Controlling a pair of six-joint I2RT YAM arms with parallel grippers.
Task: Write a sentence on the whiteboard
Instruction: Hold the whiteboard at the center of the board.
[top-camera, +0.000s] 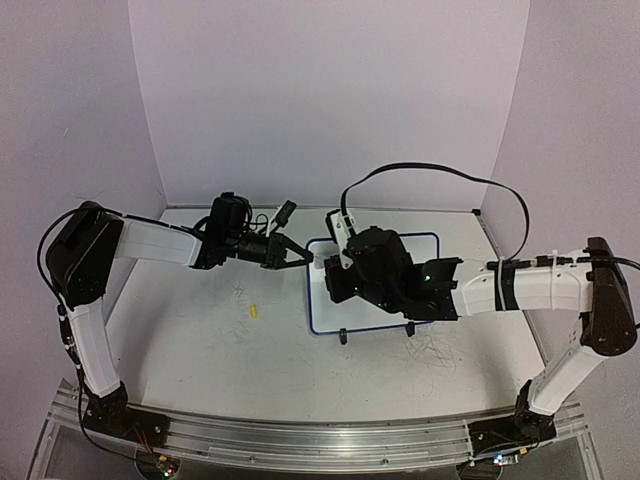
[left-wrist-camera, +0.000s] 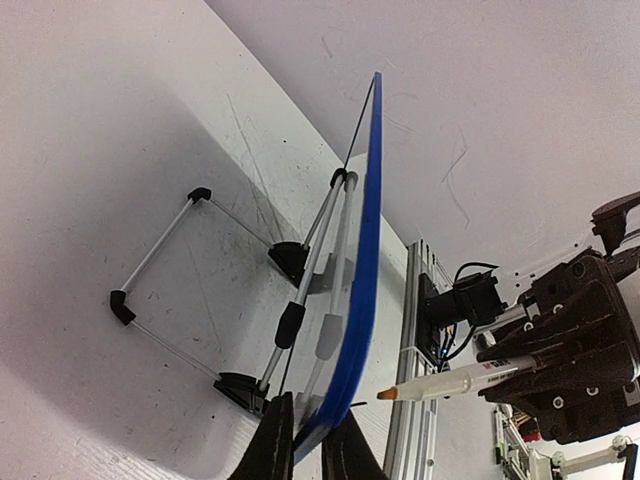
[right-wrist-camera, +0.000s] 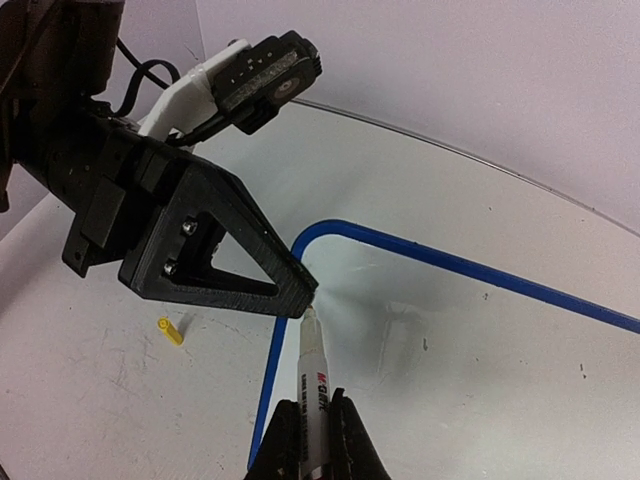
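Note:
The whiteboard (top-camera: 322, 312) stands tilted on the table, white with a blue rim. My left gripper (top-camera: 303, 260) is shut on its upper-left edge; in the left wrist view the rim (left-wrist-camera: 365, 230) runs down between the two fingers (left-wrist-camera: 313, 405). My right gripper (right-wrist-camera: 315, 405) is shut on a white marker (right-wrist-camera: 313, 370) with its orange tip bare (left-wrist-camera: 385, 395). The tip hovers at the board's top-left corner (right-wrist-camera: 450, 340), right beside the left gripper's black finger (right-wrist-camera: 230, 260); I cannot tell whether it touches. The sentence does not show in any view.
A small yellow cap (top-camera: 254, 311) lies on the table left of the board (right-wrist-camera: 172, 331). The board's wire stand and black feet (left-wrist-camera: 160, 250) stick out behind it. Old scribbles (top-camera: 435, 350) mark the tabletop. An aluminium rail (top-camera: 320, 435) runs along the near edge.

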